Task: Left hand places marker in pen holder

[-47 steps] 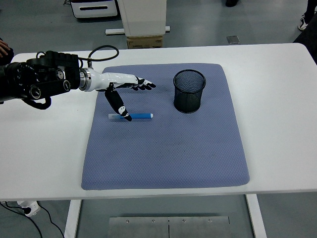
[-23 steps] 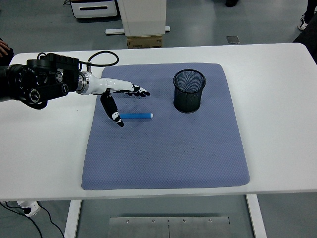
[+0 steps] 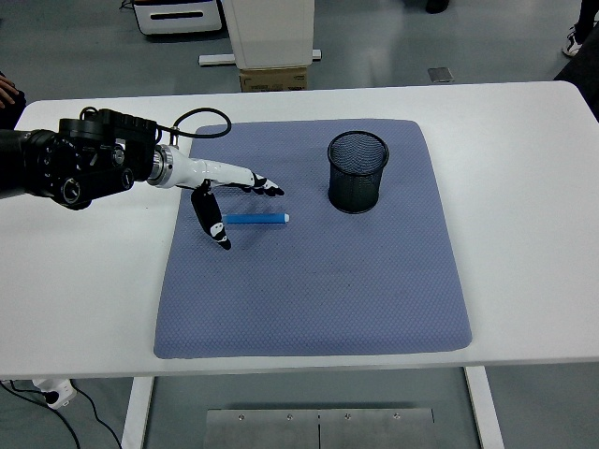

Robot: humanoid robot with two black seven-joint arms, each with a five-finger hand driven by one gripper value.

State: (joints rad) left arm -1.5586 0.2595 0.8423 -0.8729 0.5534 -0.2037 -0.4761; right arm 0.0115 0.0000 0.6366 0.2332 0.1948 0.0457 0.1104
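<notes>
A blue marker lies flat on the blue-grey mat, pointing left to right. My left hand hovers at its left end, fingers spread: the thumb hangs down over the marker's left end, the other fingers stretch out just behind it. The hand holds nothing. A black mesh pen holder stands upright on the mat, to the right of the marker and a little farther back. The right arm is out of view.
The mat covers the middle of the white table. A cable loops from my left forearm over the mat's back left corner. A cardboard box and white equipment stand behind the table.
My left hand has drawn back to the left and sunk lower. The thumb, which lay over the marker's left end, now hangs farther left, still over that end. The marker has not moved.
</notes>
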